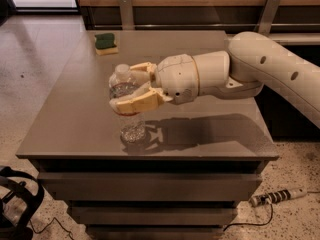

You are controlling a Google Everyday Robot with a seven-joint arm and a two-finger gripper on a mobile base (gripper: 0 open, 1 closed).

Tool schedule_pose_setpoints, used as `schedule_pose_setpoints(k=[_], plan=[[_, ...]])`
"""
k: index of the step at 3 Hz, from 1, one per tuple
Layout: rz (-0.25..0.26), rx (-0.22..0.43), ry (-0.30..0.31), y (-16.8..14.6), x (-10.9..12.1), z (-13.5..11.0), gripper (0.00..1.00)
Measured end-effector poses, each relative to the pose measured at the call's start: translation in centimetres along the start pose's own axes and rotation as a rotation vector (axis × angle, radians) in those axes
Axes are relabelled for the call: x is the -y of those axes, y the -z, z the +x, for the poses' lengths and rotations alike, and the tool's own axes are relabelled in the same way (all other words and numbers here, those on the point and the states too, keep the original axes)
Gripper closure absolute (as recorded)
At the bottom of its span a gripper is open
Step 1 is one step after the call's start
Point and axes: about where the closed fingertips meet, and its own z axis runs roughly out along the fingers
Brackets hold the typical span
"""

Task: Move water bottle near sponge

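The water bottle (pixel 120 82), clear with a white cap, stands upright near the middle-left of the grey table (pixel 70 119). My gripper (pixel 123 87) reaches in from the right and is shut on the bottle, one tan finger behind it and one in front across its middle. The bottle's clear lower part (pixel 132 131) shows below the front finger at the table surface; I cannot tell whether it touches. The sponge (pixel 106 43), green on top with a yellow base, lies at the table's far left corner, well apart from the bottle.
My white arm (pixel 270 69) spans the table's right half. The table has drawers (pixel 150 184) below. A wooden wall with metal brackets (pixel 125 9) stands behind. A power strip (pixel 277 196) lies on the floor at right, and black gear (pixel 15 204) at bottom left.
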Motion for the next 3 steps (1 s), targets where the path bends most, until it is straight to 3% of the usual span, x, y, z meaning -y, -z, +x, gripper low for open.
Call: schedule_pose_setpoints(k=[1, 2, 3], plan=[[0.000, 0.000, 0.000, 0.0, 0.0, 0.0, 1.00], [0.023, 0.002, -0.002, 0.9, 1.5, -1.9, 1.00], [0.098, -0.001, 0.004, 3.1, 4.0, -5.0, 1.00]])
